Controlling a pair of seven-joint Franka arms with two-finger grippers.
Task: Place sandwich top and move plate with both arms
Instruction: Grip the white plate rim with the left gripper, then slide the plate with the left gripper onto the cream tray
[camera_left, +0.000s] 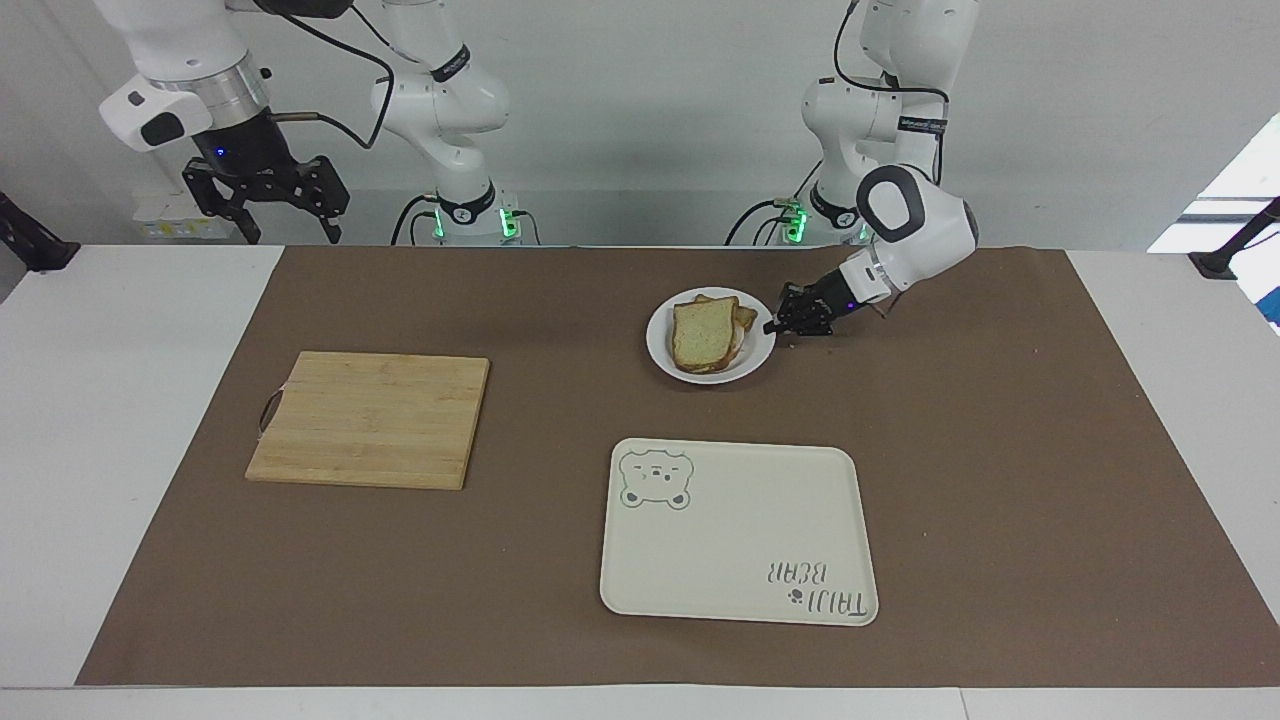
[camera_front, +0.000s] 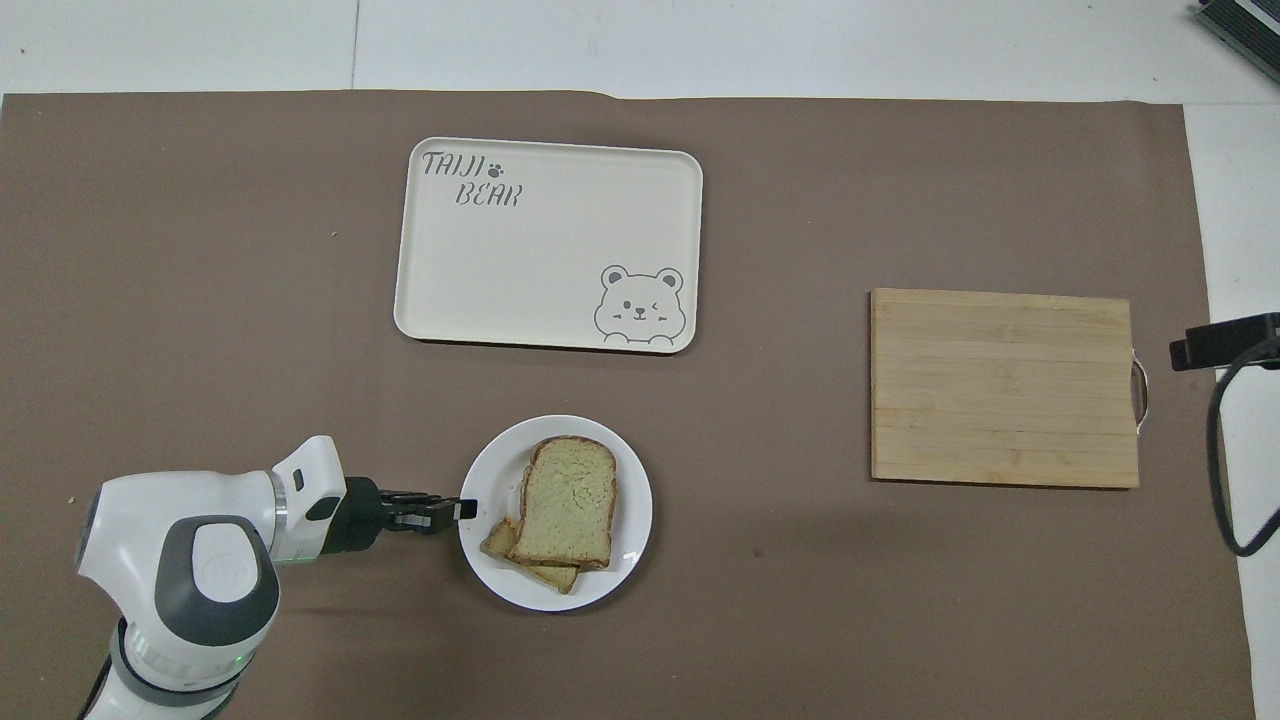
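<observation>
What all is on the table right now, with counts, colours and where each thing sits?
plate: one, white, on the brown mat toward the left arm's end, near the robots.
sandwich top: one, pale yellow, on the plate over darker toast.
toast: browner slices under the top; count unclear.
tray: one, cream with bear drawing, farther from the robots than the plate.
cutting board: one, light wood, toward the right arm's end.
left end effector: black, shut at the plate's rim.
right end effector: black, open, raised, waiting.
</observation>
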